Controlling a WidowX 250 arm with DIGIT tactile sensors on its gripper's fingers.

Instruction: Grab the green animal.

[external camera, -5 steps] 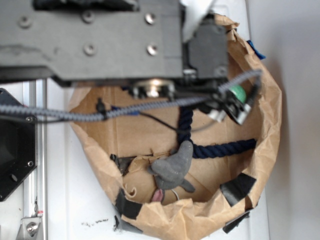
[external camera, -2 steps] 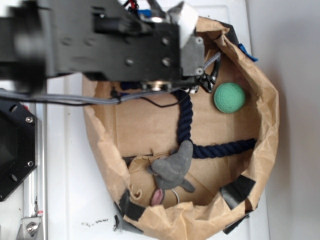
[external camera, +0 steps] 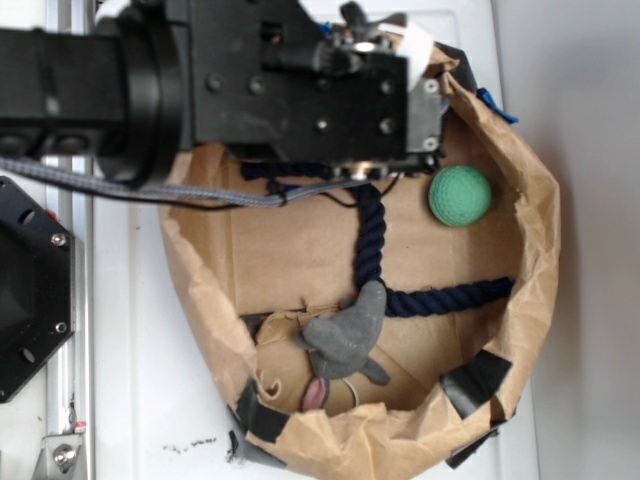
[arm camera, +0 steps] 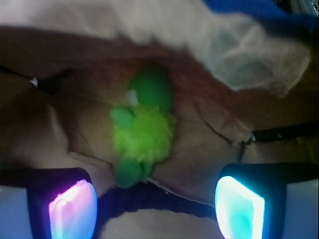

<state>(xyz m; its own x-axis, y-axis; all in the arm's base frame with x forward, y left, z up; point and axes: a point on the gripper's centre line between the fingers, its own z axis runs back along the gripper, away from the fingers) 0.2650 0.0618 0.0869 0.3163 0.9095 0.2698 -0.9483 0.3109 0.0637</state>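
Fuzzy lime green animal (arm camera: pixel 143 133), lying on brown paper.

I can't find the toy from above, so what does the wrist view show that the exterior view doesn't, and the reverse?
Only the wrist view shows the green animal, a fuzzy lime plush lying on brown paper ahead of the open gripper, whose two glowing fingertips stand apart with nothing between them. Only the exterior view shows the green ball, the grey plush animal and the robot arm, which covers the bag's upper part. Both show the brown paper bag and the dark blue rope.
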